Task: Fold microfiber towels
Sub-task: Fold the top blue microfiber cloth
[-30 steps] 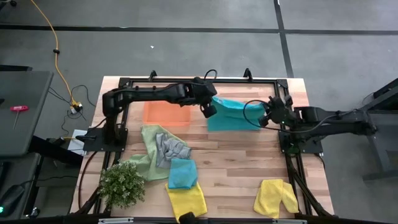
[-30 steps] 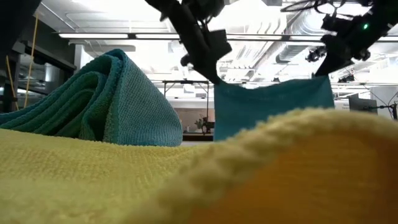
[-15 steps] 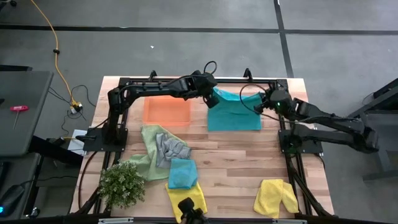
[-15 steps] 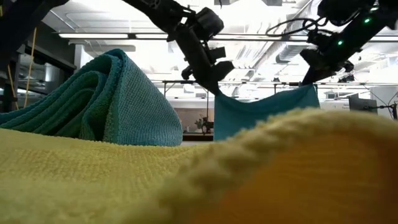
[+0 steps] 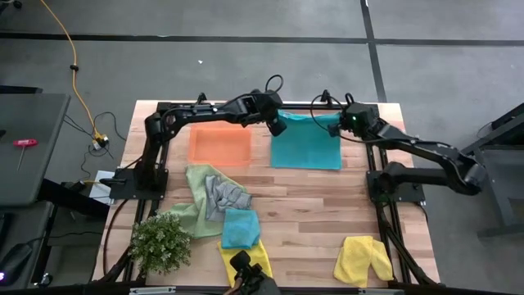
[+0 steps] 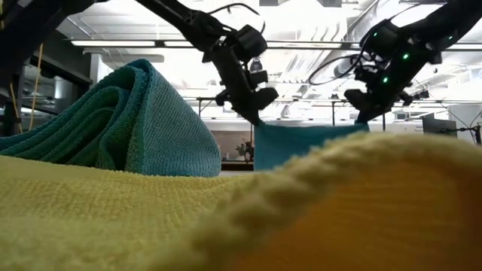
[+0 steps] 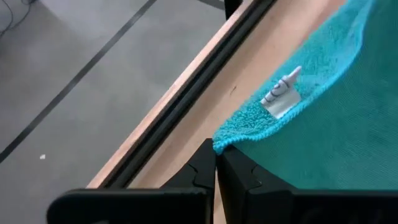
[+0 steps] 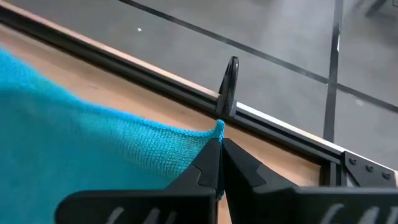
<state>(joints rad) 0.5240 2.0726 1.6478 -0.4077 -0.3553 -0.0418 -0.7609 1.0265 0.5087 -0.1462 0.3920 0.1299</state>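
1. High view: teal towel (image 5: 306,146) lies spread at far centre of worktop (image 5: 311,209), just right of orange tray (image 5: 220,147).
2. Left gripper (image 5: 278,127) clamped on towel's far-left corner; right gripper (image 5: 342,124) clamped on far-right corner. Both wrist views show fingers pinched tight on the cloth edge.
3. Low view: far edge held off the worktop, sagging btwn the two grippers.
4. Step, I'd say: laying the towel flat or starting the 1st fold; can't tell which.
5. Next move prob needs both grippers lowering the far edge to the worktop together, then opening to leave the towel flat.
6. Other towels wait near: green/grey pile (image 5: 214,199), small teal (image 5: 241,229), yellow (image 5: 363,260) at near right.
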